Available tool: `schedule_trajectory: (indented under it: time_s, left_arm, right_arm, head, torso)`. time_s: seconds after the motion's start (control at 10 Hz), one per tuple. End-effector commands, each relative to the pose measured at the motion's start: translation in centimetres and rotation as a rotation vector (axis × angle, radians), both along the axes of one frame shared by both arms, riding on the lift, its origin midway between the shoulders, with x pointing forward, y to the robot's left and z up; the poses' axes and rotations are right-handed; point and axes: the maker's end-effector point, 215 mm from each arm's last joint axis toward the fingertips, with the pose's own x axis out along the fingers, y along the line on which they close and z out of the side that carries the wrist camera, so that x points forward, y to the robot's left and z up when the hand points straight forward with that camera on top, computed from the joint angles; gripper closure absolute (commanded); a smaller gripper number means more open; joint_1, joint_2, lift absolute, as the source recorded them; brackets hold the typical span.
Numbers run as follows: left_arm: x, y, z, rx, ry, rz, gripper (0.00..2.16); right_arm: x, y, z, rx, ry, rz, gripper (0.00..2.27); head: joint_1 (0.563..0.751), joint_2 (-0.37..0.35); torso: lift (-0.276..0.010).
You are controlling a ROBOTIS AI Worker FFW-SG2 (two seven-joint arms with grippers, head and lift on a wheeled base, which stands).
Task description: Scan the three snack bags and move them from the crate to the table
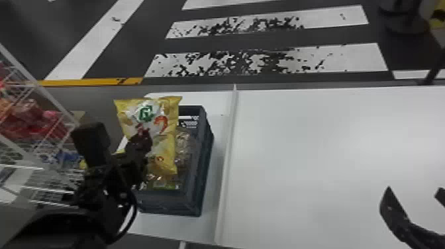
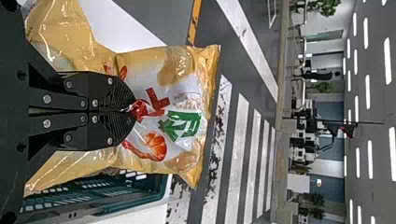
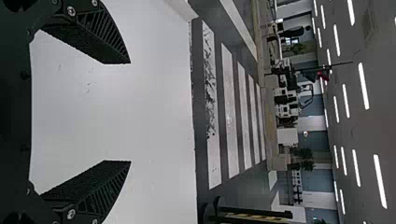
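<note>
My left gripper (image 1: 144,139) is shut on a yellow snack bag (image 1: 169,145), holding it up over the dark crate (image 1: 207,142). Inside the crate lie other snack packages (image 1: 185,142), partly hidden by the held bag. In the left wrist view the left gripper (image 2: 133,111) pinches the front of the yellow bag (image 2: 177,70), and the crate (image 2: 154,191) is beyond it. My right gripper (image 1: 415,198) stands over the table's (image 1: 298,149) right side. Its fingers are wide apart in the right wrist view, where the right gripper (image 3: 130,112) has nothing between them.
A white wire rack (image 1: 56,99) with red packages stands on the left. The crate rests on a white surface left of a raised strip (image 1: 226,165) along the table's edge. A dark floor with white stripes (image 1: 265,59) lies behind the table.
</note>
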Motion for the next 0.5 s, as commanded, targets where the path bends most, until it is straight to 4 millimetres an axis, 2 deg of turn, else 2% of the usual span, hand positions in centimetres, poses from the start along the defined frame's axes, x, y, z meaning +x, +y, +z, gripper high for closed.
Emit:
schedule_trajectory:
  time_s: [0.0, 0.1, 0.2, 0.3, 0.4]
  left_arm:
    - [-0.3, -0.7, 2.8, 0.005, -0.060, -0.001, 2.10]
    - [-0.5, -1.7, 5.1, -0.006, -0.114, -0.018, 2.10]
    - [-0.5, -3.7, 6.8, -0.034, -0.144, -0.073, 2.10]
    - [-0.5, -6.8, 7.8, -0.082, -0.165, -0.159, 2.10]
    - [-0.4, -10.7, 8.1, -0.151, -0.180, -0.278, 2.10]
  right_arm:
    - [0.0, 0.1, 0.1, 0.005, -0.001, -0.001, 0.12]
    - [0.1, 0.0, 0.1, 0.006, -0.001, -0.004, 0.12]
    - [0.4, -0.5, 0.5, 0.003, -0.012, -0.012, 0.12]
    - [0.7, -1.3, 1.1, 0.003, -0.021, -0.028, 0.12]
    - [1.1, -1.9, 1.8, 0.004, -0.031, -0.039, 0.12]
  head:
    - [0.695, 0.248]
    - [0.695, 0.246]
    - [0.695, 0.233]
    - [0.695, 0.218]
    - [0.695, 0.165]
  torso:
    - [-0.062]
    - [-0.062]
    - [-0.062]
    - [-0.062]
    - [-0.062]
